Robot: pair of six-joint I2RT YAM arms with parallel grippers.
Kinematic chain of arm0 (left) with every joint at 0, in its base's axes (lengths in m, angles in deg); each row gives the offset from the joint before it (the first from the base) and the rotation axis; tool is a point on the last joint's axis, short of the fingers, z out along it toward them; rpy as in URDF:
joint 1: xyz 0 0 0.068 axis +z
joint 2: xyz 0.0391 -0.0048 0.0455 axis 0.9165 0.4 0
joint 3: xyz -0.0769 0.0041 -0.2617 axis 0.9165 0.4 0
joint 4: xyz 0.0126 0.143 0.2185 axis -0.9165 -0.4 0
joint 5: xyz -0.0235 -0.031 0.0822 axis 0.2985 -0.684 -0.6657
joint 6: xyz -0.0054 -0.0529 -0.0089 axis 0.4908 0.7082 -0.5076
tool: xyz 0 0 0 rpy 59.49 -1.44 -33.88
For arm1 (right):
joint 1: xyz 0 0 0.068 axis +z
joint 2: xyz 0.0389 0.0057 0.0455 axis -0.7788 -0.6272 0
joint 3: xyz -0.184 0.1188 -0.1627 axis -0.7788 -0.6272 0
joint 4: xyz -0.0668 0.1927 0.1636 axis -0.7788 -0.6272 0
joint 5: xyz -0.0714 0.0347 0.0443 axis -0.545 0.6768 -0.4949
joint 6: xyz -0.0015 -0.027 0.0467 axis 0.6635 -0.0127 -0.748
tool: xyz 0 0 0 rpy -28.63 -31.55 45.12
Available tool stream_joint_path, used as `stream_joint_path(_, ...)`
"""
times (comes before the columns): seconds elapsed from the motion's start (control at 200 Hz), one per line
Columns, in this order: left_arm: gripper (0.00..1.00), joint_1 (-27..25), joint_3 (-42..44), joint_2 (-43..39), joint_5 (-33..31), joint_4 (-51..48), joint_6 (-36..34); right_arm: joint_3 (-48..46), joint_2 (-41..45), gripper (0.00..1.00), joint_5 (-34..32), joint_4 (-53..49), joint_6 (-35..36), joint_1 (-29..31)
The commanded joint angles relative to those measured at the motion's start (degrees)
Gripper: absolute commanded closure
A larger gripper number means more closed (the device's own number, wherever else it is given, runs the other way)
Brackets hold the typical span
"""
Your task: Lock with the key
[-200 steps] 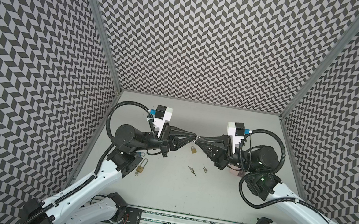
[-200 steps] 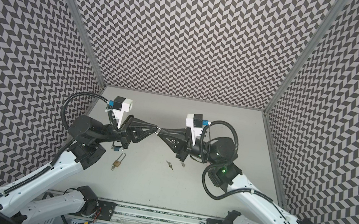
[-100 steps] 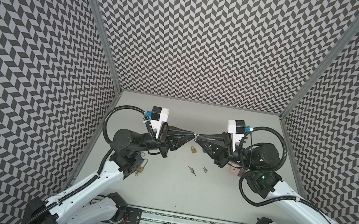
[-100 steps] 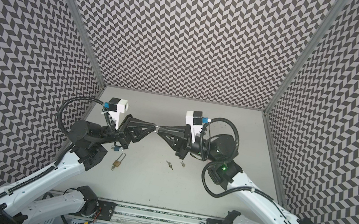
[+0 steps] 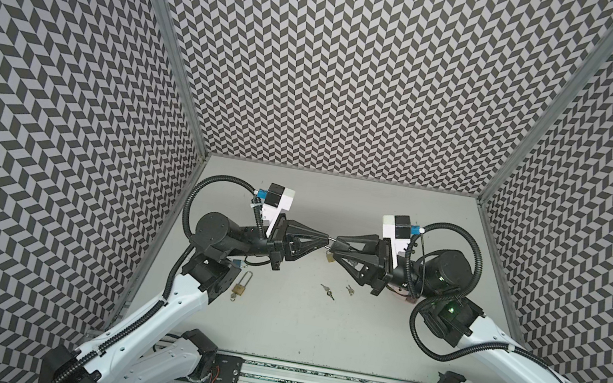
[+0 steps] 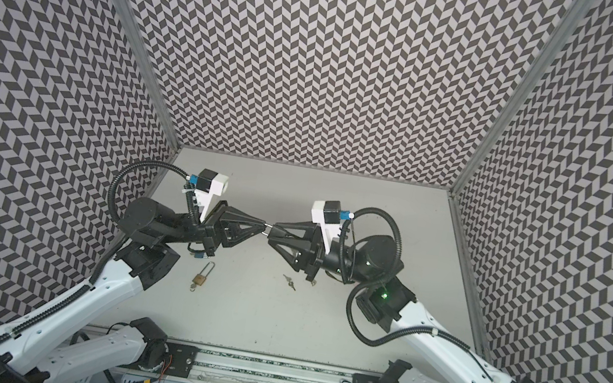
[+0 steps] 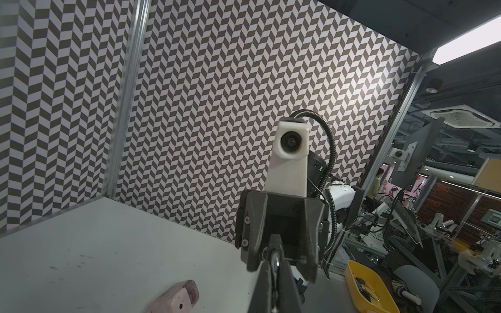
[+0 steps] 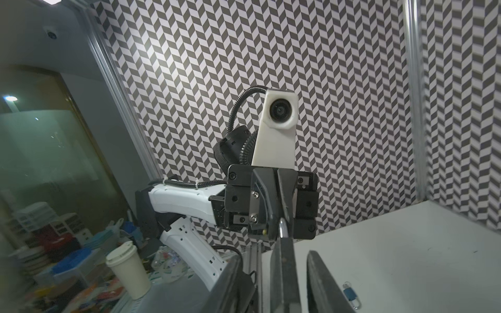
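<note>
The left hand [image 5: 324, 241] pinches a silver piece [image 7: 275, 261] that points level toward the right hand [image 5: 335, 245], whose fingers [image 7: 311, 235] stand apart. Key or shackle, I can't tell; fingers hide most.

White arms [image 5: 168, 304], black joints [image 5: 212, 227], ribbed black cables [image 5: 195, 191].

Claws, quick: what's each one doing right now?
Left claw: closed on a small silvery metal piece; key or shackle, unclear.
Right claw: open, gripping nothing.
</note>
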Motion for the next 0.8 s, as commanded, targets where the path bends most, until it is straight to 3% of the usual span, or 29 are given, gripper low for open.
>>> stream_joint_path(0.0, 1.0, 0.49, -2.93, -1.19, -0.36, -4.31, -2.07, 2.35, 3.1, 0.4, -2.07, -1.96, 6.3, 0.19)
stream_joint_path(0.135, 1.0, 1.32, -4.33, -1.27, -0.11, -8.03, -4.47, 2.88, 5.49, 0.39, -5.74, -8.73, 11.7, -0.02)
stream_joint_path(0.365, 1.0, 1.6, -5.46, -1.48, 2.24, -8.83, -5.48, 4.4, 7.22, 0.55, -6.72, -16.7, 15.31, -2.36)
stream_joint_path(0.626, 1.0, 1.69, -5.76, -1.87, 3.18, -8.58, -5.66, 4.07, 5.6, 0.56, 11.1, -11.33, 3.97, -9.57)
stream_joint_path(0.791, 1.0, 1.67, -5.68, -1.87, 3.51, -7.78, -5.0, 4.05, 3.95, 0.56, 15.59, -8.37, 1.09, -9.77)
